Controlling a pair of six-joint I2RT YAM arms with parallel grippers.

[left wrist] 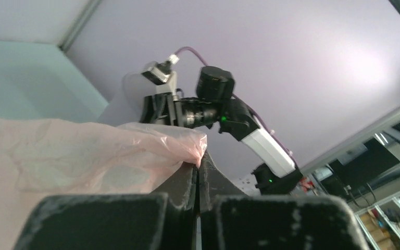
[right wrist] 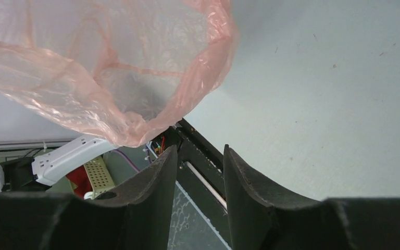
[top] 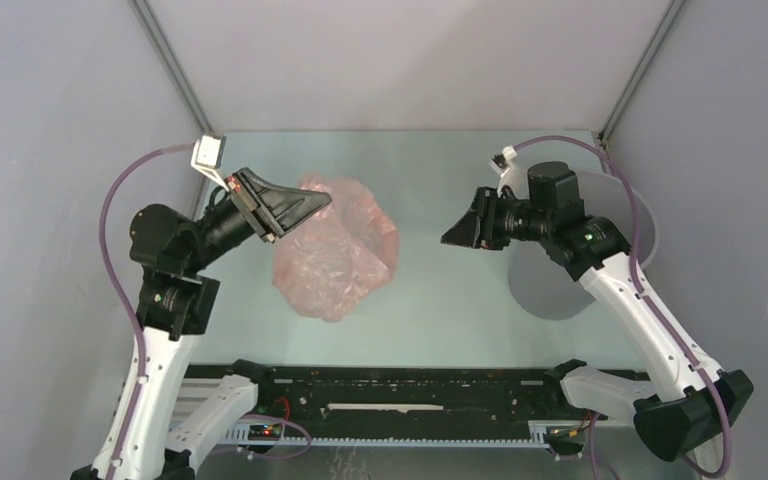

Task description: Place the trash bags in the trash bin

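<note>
The pale-pink trash bag (top: 335, 250) hangs crumpled over the middle-left of the table. My left gripper (top: 322, 201) is shut on its upper edge; the left wrist view shows the film (left wrist: 83, 161) pinched between the closed fingertips. My right gripper (top: 450, 236) is open and empty, held in the air to the right of the bag, pointing at it. In the right wrist view the bag (right wrist: 109, 67) hangs above and left of the open fingers (right wrist: 161, 177), apart from them. The grey trash bin (top: 580, 260) lies at the right, mostly hidden behind the right arm.
Grey walls enclose the pale green table (top: 440, 300) on three sides. A black rail (top: 410, 395) runs along the near edge between the arm bases.
</note>
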